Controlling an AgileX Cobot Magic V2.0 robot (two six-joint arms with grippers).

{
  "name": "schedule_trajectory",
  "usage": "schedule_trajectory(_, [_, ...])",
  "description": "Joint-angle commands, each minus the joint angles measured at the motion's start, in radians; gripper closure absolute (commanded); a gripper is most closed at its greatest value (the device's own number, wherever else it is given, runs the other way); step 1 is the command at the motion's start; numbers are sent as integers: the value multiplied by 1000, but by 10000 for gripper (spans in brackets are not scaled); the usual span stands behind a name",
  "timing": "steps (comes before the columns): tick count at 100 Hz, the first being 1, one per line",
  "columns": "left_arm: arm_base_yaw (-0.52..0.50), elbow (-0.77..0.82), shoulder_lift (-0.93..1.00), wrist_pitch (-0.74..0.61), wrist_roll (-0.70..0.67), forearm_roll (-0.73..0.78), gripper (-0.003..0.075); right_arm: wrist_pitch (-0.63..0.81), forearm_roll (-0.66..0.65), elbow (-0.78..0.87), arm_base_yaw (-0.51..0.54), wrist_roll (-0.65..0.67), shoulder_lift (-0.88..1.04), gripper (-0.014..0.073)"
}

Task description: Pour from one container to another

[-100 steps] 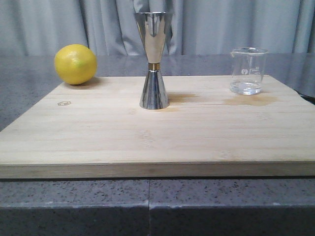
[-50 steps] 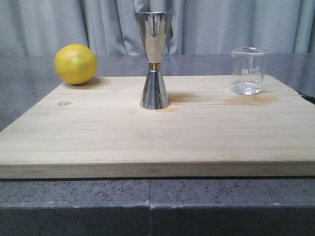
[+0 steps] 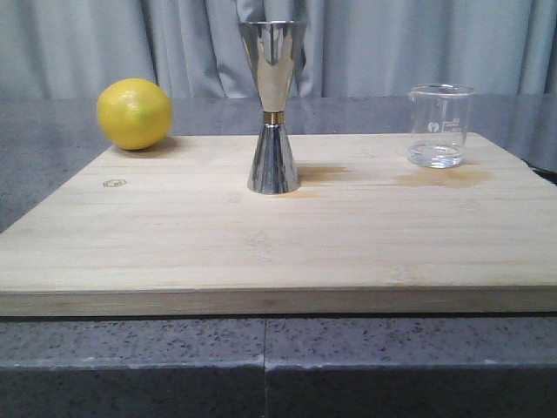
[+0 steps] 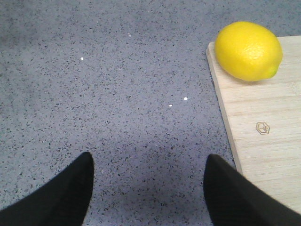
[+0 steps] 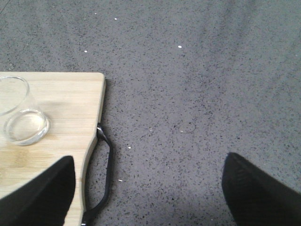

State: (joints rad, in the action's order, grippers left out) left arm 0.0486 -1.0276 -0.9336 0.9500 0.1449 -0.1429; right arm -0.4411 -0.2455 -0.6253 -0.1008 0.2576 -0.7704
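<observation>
Both grippers spread and empty, beaker and jigger untouched on the board.

Front view: the steel jigger stands upright mid-board, the glass beaker upright well to its right, a lemon at the cutting board's far left corner; neither arm shows. Left wrist view: the left gripper hangs open over the grey counter, the lemon ahead and off to the board side. Right wrist view: the right gripper is open, with the beaker just beyond its board-side finger. The beaker looks light, slick and fragile; I would grip it mid-wall, gently, lip facing the jigger.
</observation>
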Motion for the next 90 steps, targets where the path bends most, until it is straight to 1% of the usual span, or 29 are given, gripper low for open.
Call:
schedule_trajectory(1, [-3, -24, 11, -58, -8, -12, 260, 60, -27, -36, 6, -13, 8, 21])
schedule_trajectory(37, [-3, -24, 11, -97, -8, -16, 260, 60, -37, -36, 6, -13, 8, 25])
schedule_trajectory(42, [-3, -24, 11, -101, -8, -16, 261, 60, -37, -36, 6, -13, 8, 56])
schedule_trajectory(49, [-3, -24, 11, -101, -8, -24, 281, 60, -37, -36, 6, -13, 8, 155])
schedule_trajectory(52, [-3, -24, 11, -101, -8, -26, 309, 60, -37, -36, 6, -13, 8, 221])
schedule_trajectory(54, [-3, -24, 11, -101, -8, -26, 322, 60, -37, -36, 6, -13, 8, 247])
schedule_trajectory(58, [-3, -24, 11, -101, -8, -28, 379, 60, -37, -36, 6, -13, 8, 327])
schedule_trajectory(59, [-3, -24, 11, -101, -8, -28, 379, 60, -37, -36, 6, -13, 8, 353])
schedule_trajectory(60, [-3, -24, 11, -101, -8, -30, 408, 60, -37, -36, 6, -13, 8, 365])
schedule_trajectory(61, [-3, -24, 11, -101, -8, -29, 408, 60, -37, -36, 6, -13, 8, 377])
schedule_trajectory(65, [-3, -24, 11, -101, -8, -32, 479, 60, -37, -36, 6, -13, 8, 445])
schedule_trajectory(66, [-3, -24, 11, -101, -8, -32, 479, 60, -37, -36, 6, -13, 8, 466])
schedule_trajectory(69, [-3, -24, 11, -101, -8, -33, 531, 60, -37, -36, 6, -13, 8, 495])
schedule_trajectory(73, [-3, -24, 11, -101, -8, -34, 581, 60, -37, -36, 6, -13, 8, 559])
schedule_trajectory(74, [-3, -24, 11, -101, -8, -34, 610, 60, -37, -36, 6, -13, 8, 567])
schedule_trajectory(80, [-3, -24, 11, -99, -8, -34, 682, 60, -37, -36, 6, -13, 8, 636])
schedule_trajectory(85, [-3, -24, 11, -99, -8, -34, 739, 60, -37, -36, 6, -13, 8, 665])
schedule_trajectory(90, [-3, -24, 11, -99, -8, -34, 739, 60, -37, -36, 6, -13, 8, 665])
